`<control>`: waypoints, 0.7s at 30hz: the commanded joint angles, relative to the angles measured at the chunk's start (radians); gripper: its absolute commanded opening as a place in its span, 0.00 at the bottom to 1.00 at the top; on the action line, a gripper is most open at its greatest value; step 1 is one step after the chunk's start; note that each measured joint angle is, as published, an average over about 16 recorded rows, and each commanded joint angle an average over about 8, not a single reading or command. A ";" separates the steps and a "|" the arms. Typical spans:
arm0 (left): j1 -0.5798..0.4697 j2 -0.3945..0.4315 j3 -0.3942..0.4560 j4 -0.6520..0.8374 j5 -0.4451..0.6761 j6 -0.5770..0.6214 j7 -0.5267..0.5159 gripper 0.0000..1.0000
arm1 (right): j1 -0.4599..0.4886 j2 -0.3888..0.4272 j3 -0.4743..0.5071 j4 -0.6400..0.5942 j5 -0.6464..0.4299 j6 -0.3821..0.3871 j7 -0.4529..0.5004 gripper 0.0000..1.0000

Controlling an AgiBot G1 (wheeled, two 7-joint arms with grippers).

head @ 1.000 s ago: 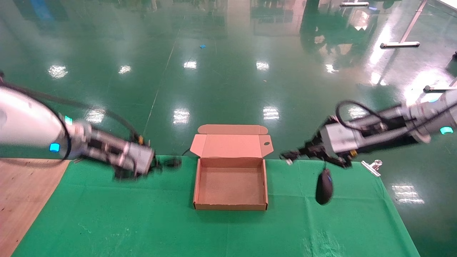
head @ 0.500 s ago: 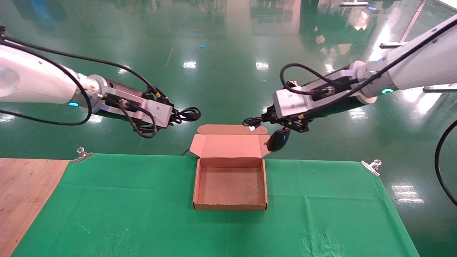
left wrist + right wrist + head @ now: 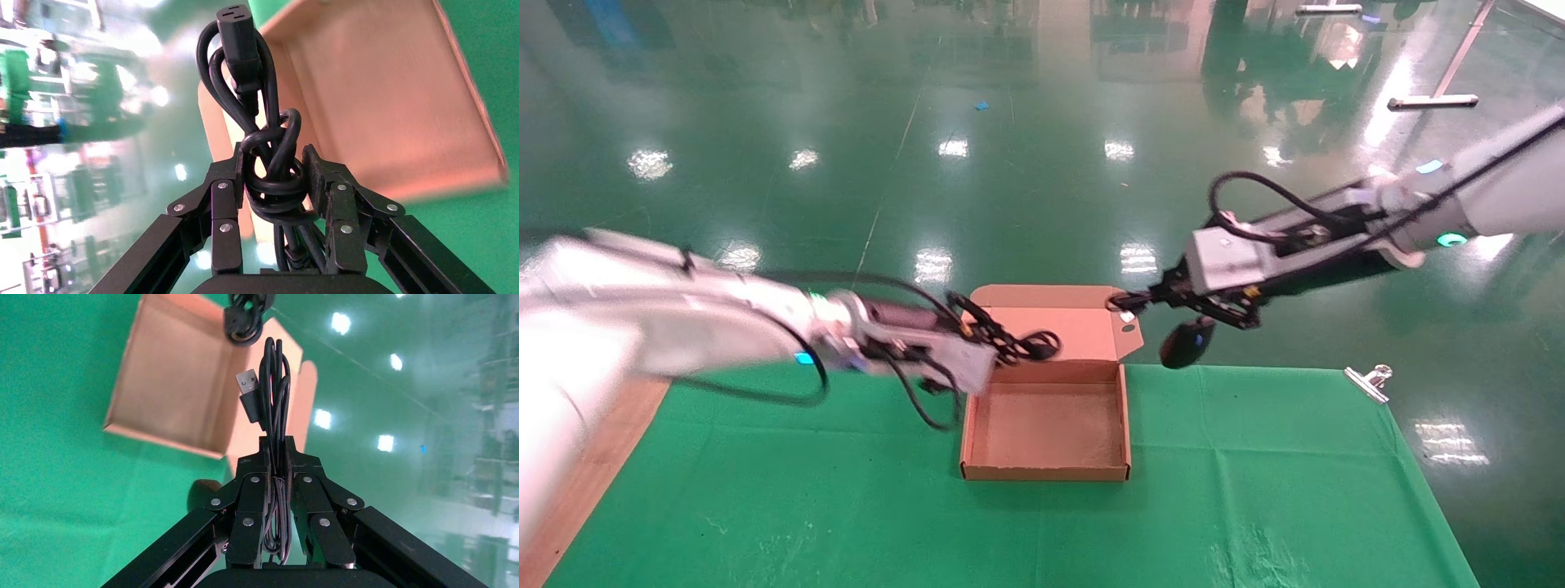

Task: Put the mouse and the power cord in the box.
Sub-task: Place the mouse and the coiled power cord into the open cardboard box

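The box [image 3: 1046,471] stands open on the green cloth, its lid tilted back. My left gripper [image 3: 1012,347] hovers at the box's back left corner, shut on the coiled power cord [image 3: 1040,345]. In the left wrist view the left gripper [image 3: 273,164] clamps the knotted power cord [image 3: 269,122] over the box [image 3: 392,104]. My right gripper [image 3: 1128,300] is by the lid's right flap, shut on the mouse's bundled thin cable. The mouse [image 3: 1185,343] dangles below it, right of the box. The right wrist view shows the right gripper [image 3: 276,447], the USB plug [image 3: 248,392], the mouse [image 3: 201,491] and the box [image 3: 171,373].
A green cloth [image 3: 1254,490] covers the table, held by a metal clip [image 3: 1369,382] at the far right edge. Bare wood [image 3: 617,441] shows at the left. Glossy green floor [image 3: 1042,163] lies beyond the table's far edge.
My left arm has swung to the right, carrying the power cord to the box's back left corner. My right gripper has shifted slightly up with the mouse hanging from it.
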 commanded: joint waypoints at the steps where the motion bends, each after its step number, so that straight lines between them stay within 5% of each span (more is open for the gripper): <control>1: 0.073 -0.001 -0.022 -0.063 -0.038 -0.022 0.006 0.00 | -0.002 0.017 0.001 -0.008 0.002 -0.014 -0.010 0.00; 11: 0.439 0.009 0.108 -0.456 -0.137 -0.546 0.034 0.00 | -0.021 0.074 0.000 -0.028 0.000 -0.047 -0.044 0.00; 16: 0.483 0.013 0.270 -0.472 -0.171 -0.764 -0.021 0.00 | -0.029 0.094 -0.001 -0.034 -0.001 -0.047 -0.055 0.00; 21: 0.455 0.013 0.433 -0.448 -0.236 -0.807 -0.104 0.00 | -0.044 0.109 -0.002 -0.042 -0.003 -0.038 -0.062 0.00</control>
